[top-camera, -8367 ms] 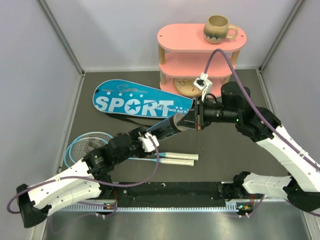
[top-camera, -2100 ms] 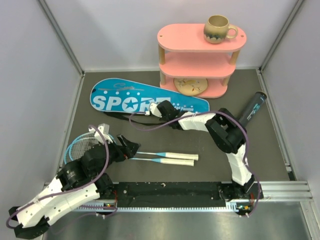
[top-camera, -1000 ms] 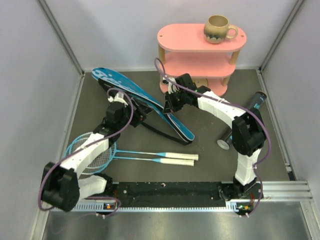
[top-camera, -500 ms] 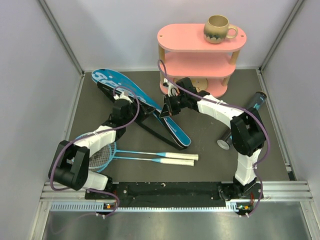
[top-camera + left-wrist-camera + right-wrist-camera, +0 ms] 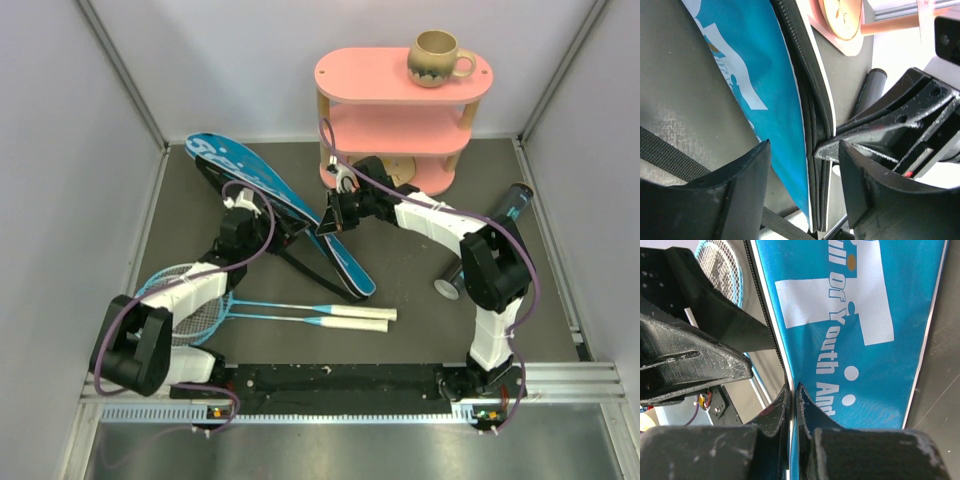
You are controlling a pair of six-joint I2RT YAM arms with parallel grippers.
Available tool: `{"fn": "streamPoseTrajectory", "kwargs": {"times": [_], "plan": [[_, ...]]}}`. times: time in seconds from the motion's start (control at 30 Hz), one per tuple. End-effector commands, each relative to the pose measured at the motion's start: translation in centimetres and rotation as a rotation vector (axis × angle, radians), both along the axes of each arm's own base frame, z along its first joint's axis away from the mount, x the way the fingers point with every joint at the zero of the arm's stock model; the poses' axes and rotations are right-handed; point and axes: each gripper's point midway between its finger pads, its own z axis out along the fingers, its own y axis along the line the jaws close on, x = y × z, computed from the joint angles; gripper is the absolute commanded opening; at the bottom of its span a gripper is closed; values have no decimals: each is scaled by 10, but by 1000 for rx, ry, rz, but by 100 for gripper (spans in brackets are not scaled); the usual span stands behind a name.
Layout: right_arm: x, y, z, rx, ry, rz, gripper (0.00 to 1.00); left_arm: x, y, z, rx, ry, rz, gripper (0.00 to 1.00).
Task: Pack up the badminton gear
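The blue "SPORT" cover (image 5: 262, 195) stands tilted on its edge, running from the back left to the table's middle. My right gripper (image 5: 330, 222) is shut on the cover's zipped rim (image 5: 792, 395); the cover's printed face (image 5: 865, 315) fills that view. My left gripper (image 5: 275, 230) is open, and the cover's edge (image 5: 817, 150) lies between its fingers (image 5: 740, 190) with gaps on both sides. Two light-blue rackets (image 5: 185, 300) lie at the front left, white handles (image 5: 360, 318) pointing right. The black tube (image 5: 488, 238) lies at the right. No shuttlecocks show.
The pink three-tier shelf (image 5: 400, 115) stands at the back with a beige mug (image 5: 438, 55) on top and a round wooden disc (image 5: 400, 168) on its lowest tier. The cover's black strap (image 5: 310, 270) trails on the mat. Grey walls close in left and right.
The tube went from both grippers to the mat at the right. The right gripper took the cover's rim and tipped it up; the left gripper came up around its edge.
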Motion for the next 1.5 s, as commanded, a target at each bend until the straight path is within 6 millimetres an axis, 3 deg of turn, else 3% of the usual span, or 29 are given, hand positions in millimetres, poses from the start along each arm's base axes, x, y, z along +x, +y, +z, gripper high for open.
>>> {"fn": "streamPoseTrajectory", "kwargs": {"times": [0.0, 0.07, 0.13, 0.5, 0.8, 0.93, 0.97, 1.17, 1.2, 1.23, 1.33, 1.47], "plan": [[6, 7, 42, 100, -94, 11, 0, -4, 5, 12, -8, -60, 12, 57], [6, 7, 43, 101, -98, 12, 0, -3, 3, 10, -11, -57, 7, 49], [5, 7, 44, 103, -94, 14, 0, -1, -1, 9, -24, -50, -10, 48], [0, 7, 42, 111, -84, 20, 0, 13, -15, 4, -62, -25, -33, 56], [-4, 12, 37, 100, -88, 31, 0, 24, -26, 4, -32, -28, -44, 70], [-3, 11, 43, 96, -110, 15, 0, 26, -24, -4, -2, -11, -36, 48], [-2, 9, 43, 87, -112, 7, 0, 25, -21, -5, 20, -20, -32, 38], [14, 2, 44, 43, -144, -98, 0, 21, 17, -12, 269, -69, 41, 11], [22, -3, 43, 29, -144, -163, 0, 21, 21, -5, 298, -89, 46, 0], [27, -7, 47, 21, -152, -206, 0, 17, 28, -11, 343, -70, 52, 0], [38, -20, 44, -31, -188, -309, 0, 16, 44, -2, 440, -121, 75, 0], [40, -21, 35, -120, -282, -302, 0, 11, 43, 22, 485, -185, 24, 0]]}}
